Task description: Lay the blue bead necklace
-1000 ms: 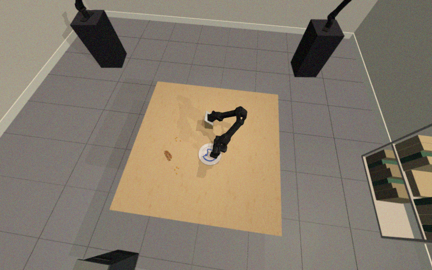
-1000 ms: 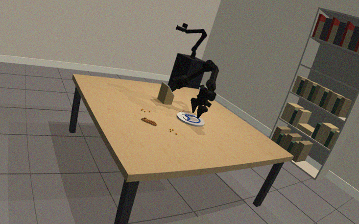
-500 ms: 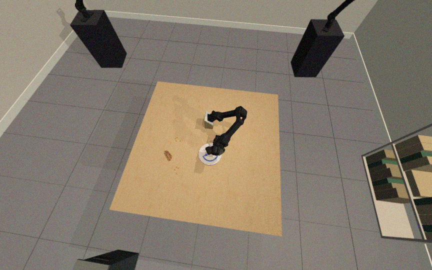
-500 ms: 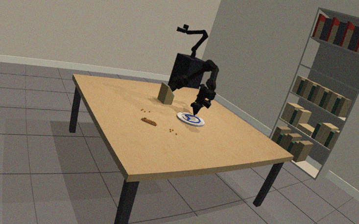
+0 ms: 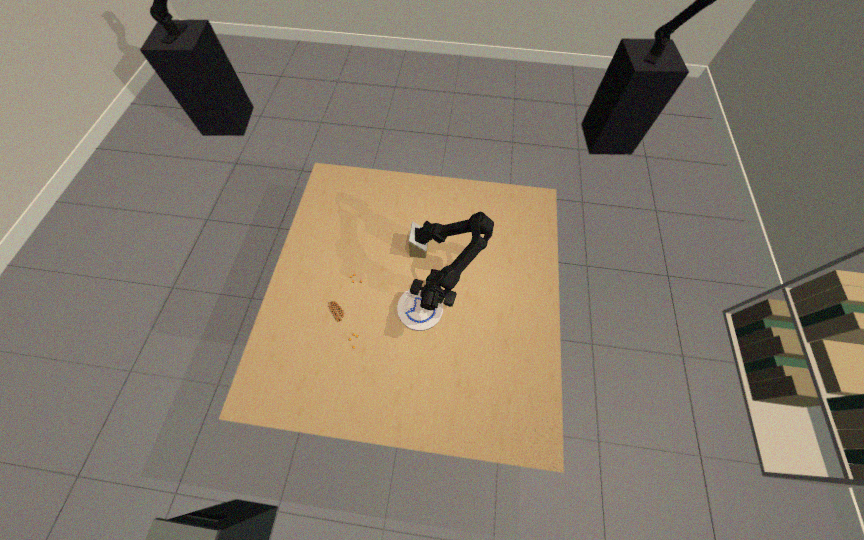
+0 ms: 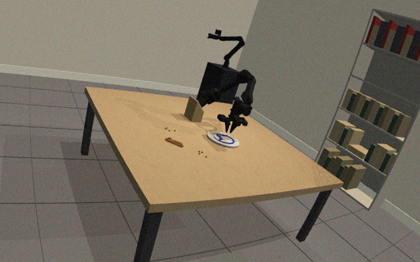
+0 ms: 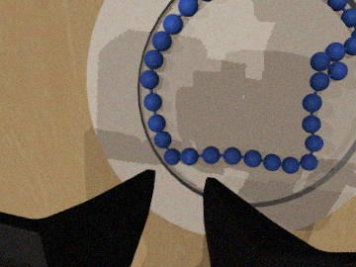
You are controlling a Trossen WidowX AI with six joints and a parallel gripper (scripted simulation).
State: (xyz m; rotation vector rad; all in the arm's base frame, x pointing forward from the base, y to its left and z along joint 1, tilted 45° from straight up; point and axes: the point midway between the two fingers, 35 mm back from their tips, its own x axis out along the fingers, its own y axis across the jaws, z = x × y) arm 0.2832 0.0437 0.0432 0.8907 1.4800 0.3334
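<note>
Blue bead necklace (image 7: 232, 155) is lying on the round white bead board (image 7: 119, 81), closed loop. Its left arc is sitting in the circular groove (image 7: 198, 189); the bottom and right runs are cutting inside it, kinked at right.

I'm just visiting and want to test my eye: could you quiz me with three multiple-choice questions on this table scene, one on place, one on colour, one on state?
1. Where does the necklace lie?
A on the round board
B on the bookshelf
C on the floor

2. What colour are its beads?
A red
B blue
C green

3. What is the tool holding?
A the necklace
B the board
C nothing

Answers: 1 A, the whole strand rests on the pale disc; 2 B, every bead is blue; 3 C, the gap between its fingers shows only board and table.
</note>
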